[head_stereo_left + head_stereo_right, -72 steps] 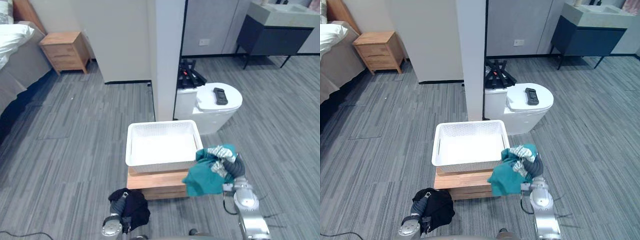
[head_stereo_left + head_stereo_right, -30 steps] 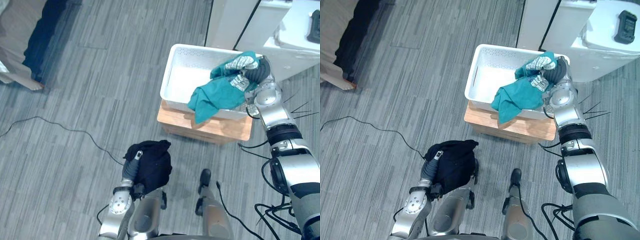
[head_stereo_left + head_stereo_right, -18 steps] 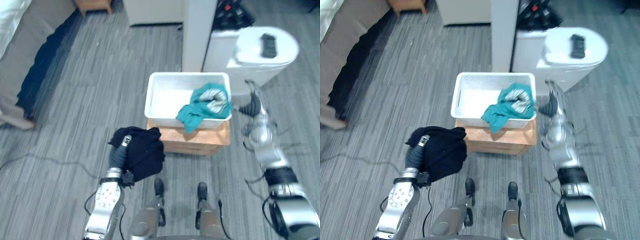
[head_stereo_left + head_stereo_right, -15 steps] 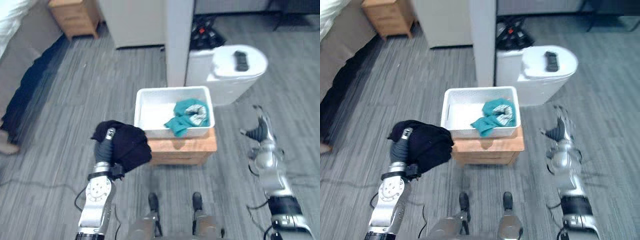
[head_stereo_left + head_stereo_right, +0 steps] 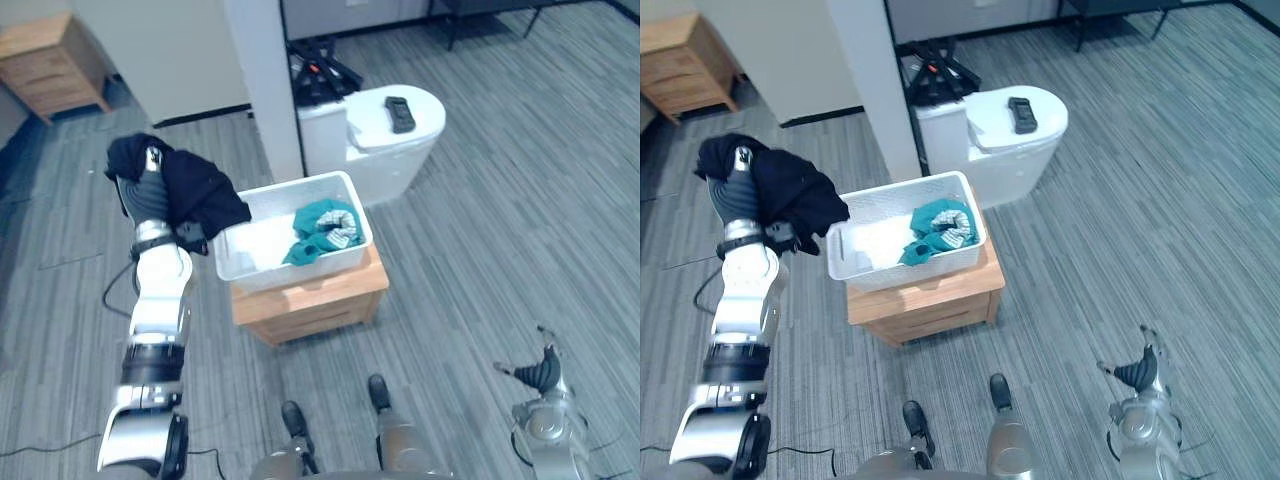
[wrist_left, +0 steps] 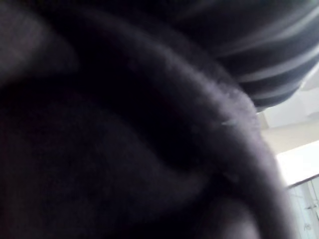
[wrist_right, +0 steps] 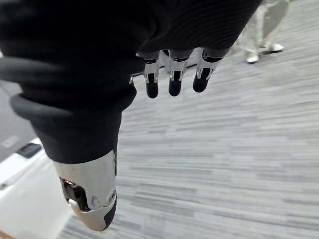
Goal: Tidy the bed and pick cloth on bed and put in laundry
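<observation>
The white laundry basket [image 5: 300, 270] sits on a low wooden stand [image 5: 310, 300] in the middle of the grey plank floor [image 5: 480, 230]; a teal cloth [image 5: 315, 225] with a pale patterned part lies in its right half, and the left half is bare. The black cloth [image 5: 195, 190] hangs off the raised left hand [image 5: 148, 190] at the basket's left end, its lower edge over the basket's left rim; the cloth wraps that hand, and the hand is clasped on it. Just beyond the basket stands a white pillar [image 5: 265, 90]; to the pillar's right is a white rounded unit [image 5: 385, 140] with a black remote [image 5: 400, 113] on top, and behind it a black folded frame [image 5: 320, 70]. A wooden nightstand [image 5: 50, 65] stands far off to the left. Between the raised arm and the basket there is only the basket's own rim. The right hand [image 5: 545, 370] hangs low at the near right, well apart from the basket. The left wrist view shows dark fabric pressed close, with a strip of pale room past it. The right wrist view shows what the head views cannot: that hand's fingers [image 7: 172, 82] are straight and empty, the thumb [image 7: 89, 199] held apart, and a person's legs [image 7: 261, 27] stand on the floor beyond.
</observation>
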